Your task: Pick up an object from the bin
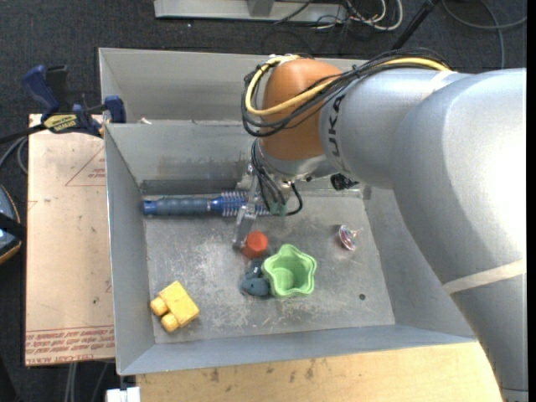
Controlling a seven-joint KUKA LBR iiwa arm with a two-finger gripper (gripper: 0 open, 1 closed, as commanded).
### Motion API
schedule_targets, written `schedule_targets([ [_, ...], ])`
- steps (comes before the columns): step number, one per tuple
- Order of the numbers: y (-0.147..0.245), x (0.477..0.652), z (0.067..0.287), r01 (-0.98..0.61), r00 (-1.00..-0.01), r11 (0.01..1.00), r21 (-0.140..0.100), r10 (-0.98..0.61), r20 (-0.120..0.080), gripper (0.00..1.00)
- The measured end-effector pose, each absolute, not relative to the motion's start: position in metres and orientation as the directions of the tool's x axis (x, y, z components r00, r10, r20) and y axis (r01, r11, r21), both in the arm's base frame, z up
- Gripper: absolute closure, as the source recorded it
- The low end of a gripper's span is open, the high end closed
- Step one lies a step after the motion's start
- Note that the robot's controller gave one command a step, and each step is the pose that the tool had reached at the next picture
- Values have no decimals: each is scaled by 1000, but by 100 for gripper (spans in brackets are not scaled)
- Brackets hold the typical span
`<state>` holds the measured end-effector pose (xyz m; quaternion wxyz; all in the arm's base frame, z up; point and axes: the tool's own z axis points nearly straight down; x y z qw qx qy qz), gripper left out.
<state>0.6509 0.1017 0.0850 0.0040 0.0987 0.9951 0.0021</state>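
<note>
My gripper (249, 214) hangs low in the middle of the bin, under the arm's wrist. It is at the right end of a blue tool (188, 206) with a ribbed tip that lies along the back of the floor. Just below the gripper sits a small red piece (255, 243). Whether the gripper touches either one I cannot tell. A green flower-shaped cup (291, 272) stands a little further to the front, with a small blue-grey piece (254, 287) against its left side.
A yellow block (174, 306) lies near the front left corner. A small pink and silver thing (347, 238) rests on the right of the floor. The big grey arm covers the bin's right rim and back right corner.
</note>
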Motion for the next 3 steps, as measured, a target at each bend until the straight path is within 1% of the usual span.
schedule_targets([
  [1,105,652,78,193,-981,981,2,193,-10,0],
  [2,107,653,80,194,-981,981,8,194,-18,100],
  [3,107,656,161,193,-981,981,4,193,-9,100],
])
